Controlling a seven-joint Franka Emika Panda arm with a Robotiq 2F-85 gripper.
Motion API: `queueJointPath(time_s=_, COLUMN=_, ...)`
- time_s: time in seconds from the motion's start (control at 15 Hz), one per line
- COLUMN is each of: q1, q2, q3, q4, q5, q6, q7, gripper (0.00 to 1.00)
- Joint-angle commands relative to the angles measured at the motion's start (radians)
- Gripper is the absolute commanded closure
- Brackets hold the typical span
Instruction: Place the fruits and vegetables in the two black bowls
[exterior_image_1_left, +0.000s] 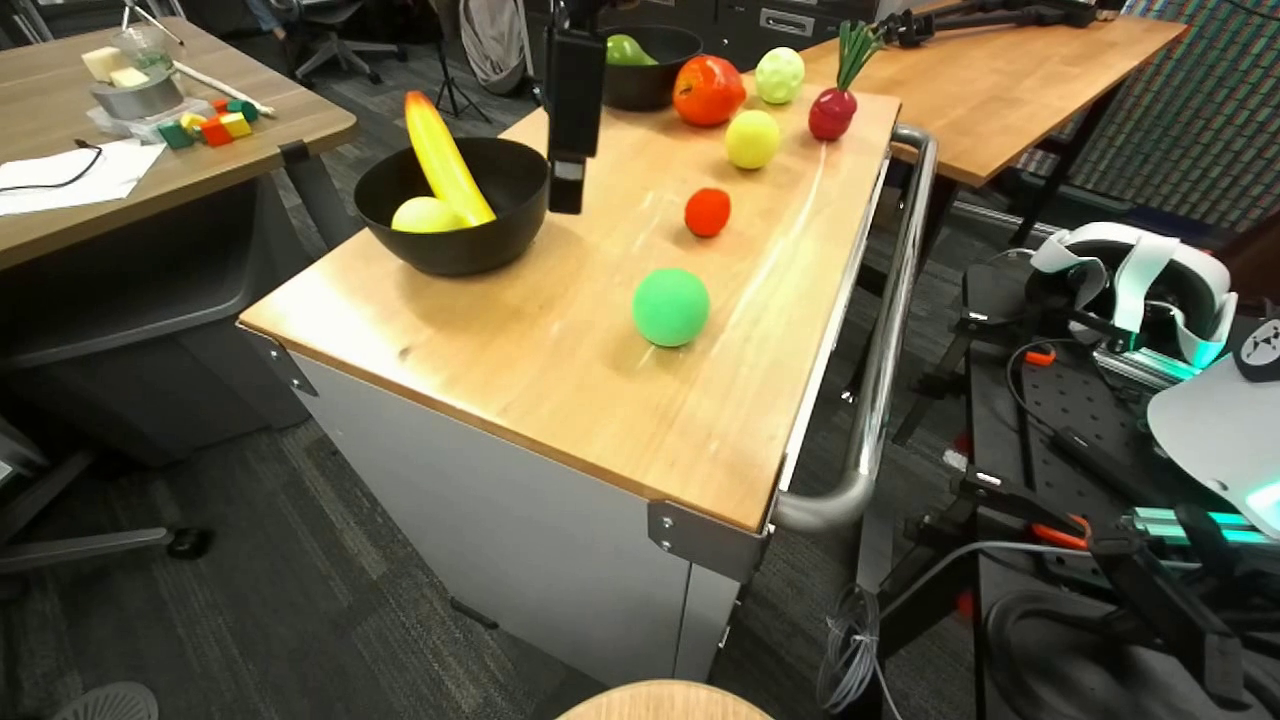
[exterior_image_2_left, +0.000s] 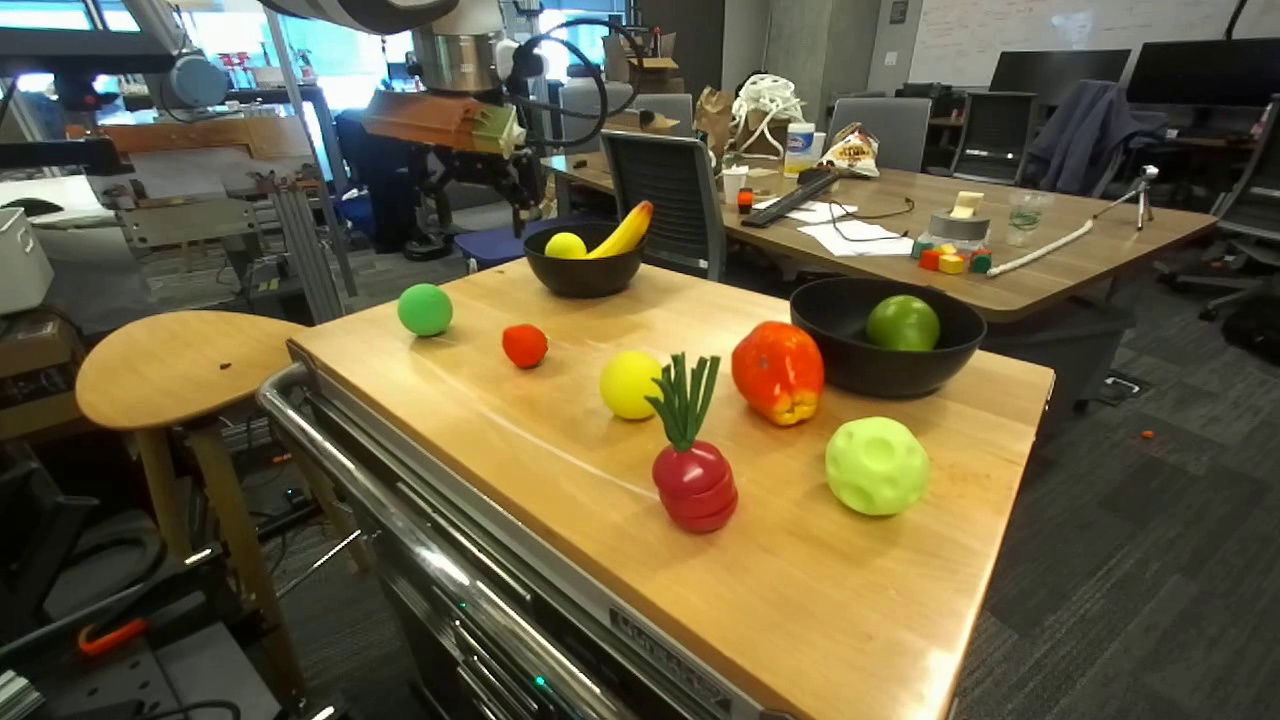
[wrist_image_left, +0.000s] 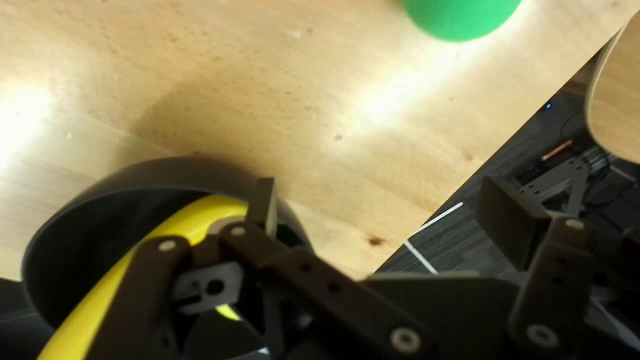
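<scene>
wrist view: fingers (wrist_image_left: 505, 225) spread wide, banana (wrist_image_left: 182, 220) in a bowl

ok so in that shot one of the fingers overlaps the rim of the banana's black bowl (wrist_image_left: 175, 172), and the other shows against the dark floor (wrist_image_left: 462, 247) past the edge of the worktop (wrist_image_left: 280, 75). can't tell if any of that touches.

in both exterior views the banana leans with its tip up over the rim, and a yellow ball (exterior_image_1_left: 425, 215) sits beside it in the same bowl. the other black bowl (exterior_image_2_left: 880, 378) has a green fruit (exterior_image_2_left: 903, 324) inside.

loose on the worktop: a red-orange pepper-looking thing (exterior_image_2_left: 778, 372) just beside the green fruit's bowl (not sure if they touch), a dimpled light green ball (exterior_image_2_left: 877, 466), a second yellow ball (exterior_image_2_left: 625, 385), a radish-looking thing (exterior_image_2_left: 695, 485) standing upright, leaves on top, a small red piece (exterior_image_2_left: 525, 345), and a plain green ball (exterior_image_2_left: 425, 309) closest to the round wooden stool (exterior_image_2_left: 190, 370).

background desk (exterior_image_2_left: 1085, 260) has colored blocks (exterior_image_2_left: 951, 263) and a roll of tape (exterior_image_2_left: 958, 230) on it.
</scene>
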Motion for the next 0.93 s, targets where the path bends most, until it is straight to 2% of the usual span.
queueJointPath(time_s=0.0, q1=0.025, q2=-0.052, q3=-0.004, q4=-0.062, q5=-0.002, q6=-0.091, q7=-0.049, gripper=0.0)
queueJointPath(time_s=0.27, q1=0.045, q2=-0.032, q3=-0.004, q4=-0.082, q5=-0.015, q6=-0.133, q7=-0.037, gripper=0.0)
queueJointPath(time_s=0.73, q1=0.058, q2=0.013, q3=-0.004, q4=-0.074, q5=-0.002, q6=-0.131, q7=0.017, gripper=0.0)
queueJointPath(time_s=0.87, q1=0.056, q2=0.034, q3=-0.009, q4=-0.065, q5=-0.015, q6=-0.132, q7=0.046, gripper=0.28)
